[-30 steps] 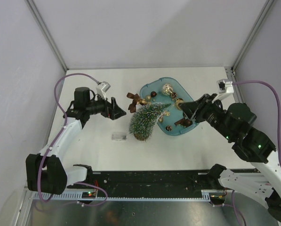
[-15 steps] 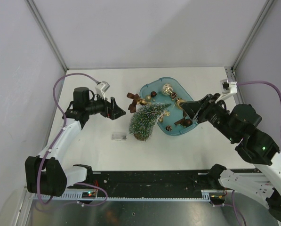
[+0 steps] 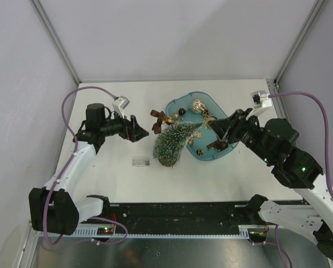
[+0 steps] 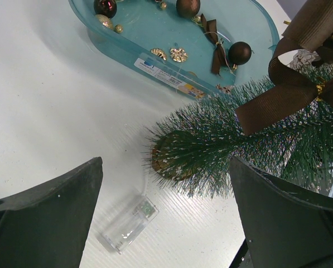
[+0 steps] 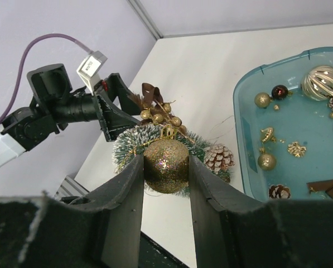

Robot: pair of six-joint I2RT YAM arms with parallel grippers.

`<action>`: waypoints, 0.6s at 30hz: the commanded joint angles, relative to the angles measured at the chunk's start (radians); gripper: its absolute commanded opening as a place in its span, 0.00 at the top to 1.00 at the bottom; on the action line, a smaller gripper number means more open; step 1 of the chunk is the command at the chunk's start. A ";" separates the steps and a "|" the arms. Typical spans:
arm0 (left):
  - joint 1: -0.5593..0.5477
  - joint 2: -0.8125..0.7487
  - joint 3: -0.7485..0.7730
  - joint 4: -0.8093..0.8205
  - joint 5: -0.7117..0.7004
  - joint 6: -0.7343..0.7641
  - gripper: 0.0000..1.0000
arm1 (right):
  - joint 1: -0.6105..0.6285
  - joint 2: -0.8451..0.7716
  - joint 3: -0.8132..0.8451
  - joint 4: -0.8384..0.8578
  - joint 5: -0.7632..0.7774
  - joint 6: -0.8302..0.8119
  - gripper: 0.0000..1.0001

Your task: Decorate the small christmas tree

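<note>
Standing upright on the worktop, beside the teal tray: small christmas tree. Right claw, half-closed on a gold glitter ball, nudged slightly inward, now facing the tree; hanging likely next. Left claw wide open, empty, near the base.

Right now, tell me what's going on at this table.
Two robot arms are working on the small christmas tree, which stands upright beside the teal tray of ornaments. The right claw is shut on a gold glitter ball, held in the air. The left claw hangs open to the left of the tree, holding nothing. A small clear box lies on the table near the tree's base.
</note>
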 commanded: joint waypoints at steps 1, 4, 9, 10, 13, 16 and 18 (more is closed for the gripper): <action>0.010 -0.027 -0.002 0.014 0.013 0.024 0.00 | 0.007 0.007 0.041 0.006 0.025 -0.038 0.79; 0.010 -0.022 -0.001 0.013 0.018 0.021 0.00 | 0.007 0.007 0.040 -0.002 0.034 -0.045 0.79; 0.010 -0.021 -0.006 0.014 0.024 0.018 0.00 | 0.007 -0.002 0.040 -0.016 0.044 -0.050 0.79; 0.011 -0.020 -0.006 0.014 0.024 0.017 0.00 | 0.007 -0.005 0.039 -0.019 0.047 -0.051 0.79; 0.010 -0.019 -0.008 0.014 0.025 0.015 0.00 | 0.007 -0.015 0.039 -0.032 0.055 -0.052 0.79; 0.010 -0.018 -0.007 0.014 0.025 0.013 0.00 | 0.007 -0.016 0.037 -0.043 0.056 -0.050 0.79; 0.009 -0.017 -0.005 0.014 0.026 0.011 0.00 | 0.007 -0.016 0.028 -0.045 0.053 -0.048 0.79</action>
